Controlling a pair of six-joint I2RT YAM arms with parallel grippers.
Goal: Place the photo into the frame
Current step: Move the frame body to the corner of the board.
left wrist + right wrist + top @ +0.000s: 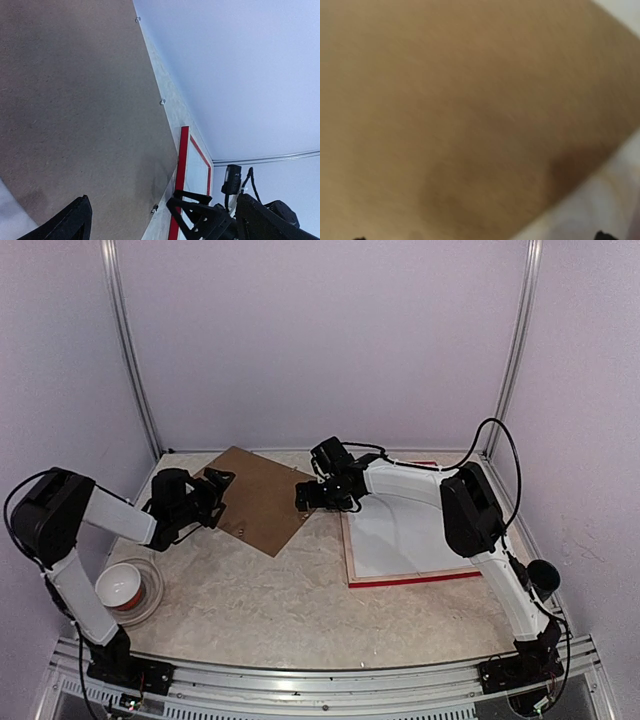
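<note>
Here: pale speckled table [260,590], lilac walls [320,340]. Red frame [415,580] lies flat at right, under the right arm. Brown board [262,498] lies between left gripper [218,495] and right gripper [305,498], both released, jaws wide. Bowl [150,590] front left.

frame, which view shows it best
Top external: the frame lies flat, most of its outline visible, though the right arm crosses it. Left wrist catches only a red corner beyond the board. Right wrist shows none of it, just blurred brown.
</note>
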